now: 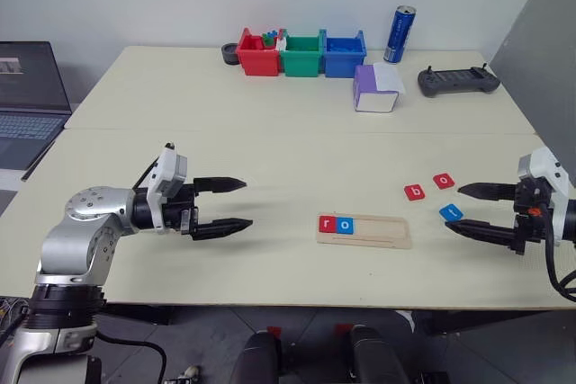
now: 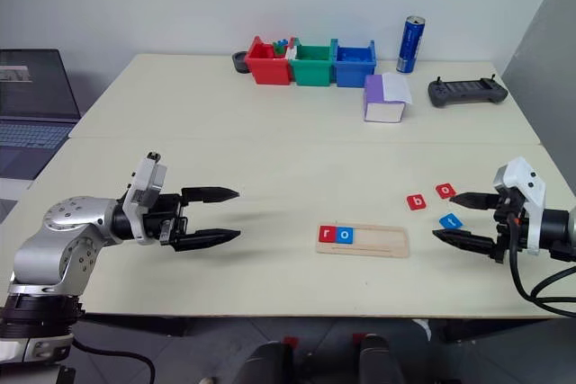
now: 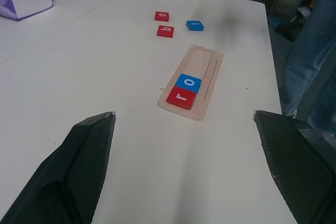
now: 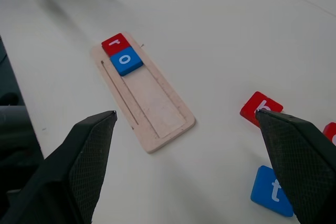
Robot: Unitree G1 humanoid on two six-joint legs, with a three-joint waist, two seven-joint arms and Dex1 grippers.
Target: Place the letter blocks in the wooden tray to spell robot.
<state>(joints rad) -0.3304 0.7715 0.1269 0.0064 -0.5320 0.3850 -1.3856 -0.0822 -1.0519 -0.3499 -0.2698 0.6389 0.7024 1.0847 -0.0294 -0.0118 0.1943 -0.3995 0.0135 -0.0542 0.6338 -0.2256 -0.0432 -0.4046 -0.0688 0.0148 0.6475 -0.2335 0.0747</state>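
The wooden tray [image 1: 364,230] lies on the table's near middle, with a red "r" block [image 1: 328,224] and a blue "o" block [image 1: 346,225] side by side at its left end. To the tray's right, loose on the table, lie a red "b" block [image 1: 415,192], a red "o" block [image 1: 444,181] and a blue "t" block [image 1: 451,212]. My left gripper [image 1: 236,203] hovers open and empty well left of the tray, pointing toward it. My right gripper [image 1: 463,209] is open and empty at the right edge, its fingertips above the table near the loose blocks.
Red [image 1: 258,53], green [image 1: 301,54] and blue [image 1: 344,53] bins line the far edge, with a blue can [image 1: 400,34] and a black controller [image 1: 458,82] to their right. A white-and-purple box [image 1: 376,88] sits nearer. A laptop [image 1: 30,101] stands off the table's left.
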